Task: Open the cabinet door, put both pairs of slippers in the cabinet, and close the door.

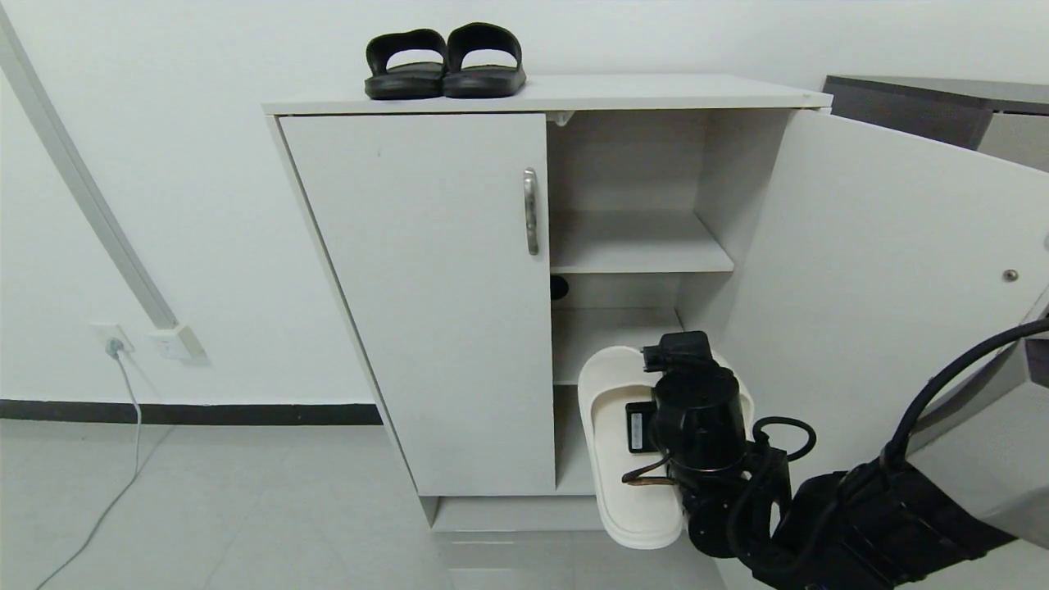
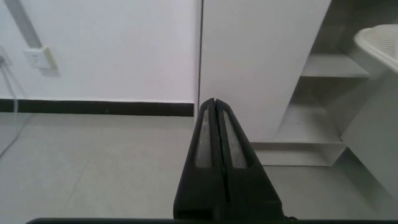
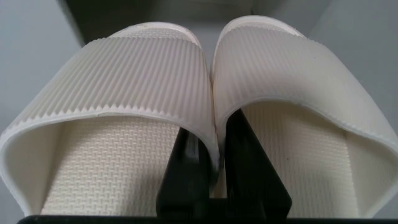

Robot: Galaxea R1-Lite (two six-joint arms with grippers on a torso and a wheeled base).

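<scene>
Slippers of cream-white ribbed rubber (image 1: 610, 442), one pair, hang pressed together side by side in the right gripper (image 3: 214, 174). Its jaws are closed on the two inner edges. The pair is in front of the open right half of the white wooden cabinet (image 1: 656, 88), at the lower shelves; I cannot tell if it touches them. The right door (image 1: 877, 270) stands wide open. The left door (image 1: 426, 311), with a metal bar handle (image 1: 531, 211), is closed. Black rubber slippers (image 1: 445, 65) sit on the cabinet top. The left gripper (image 2: 215, 134) is above the grey floor (image 2: 93, 168), jaws closed on nothing. A small white label (image 1: 638, 428) on the right wrist is too small to read.
</scene>
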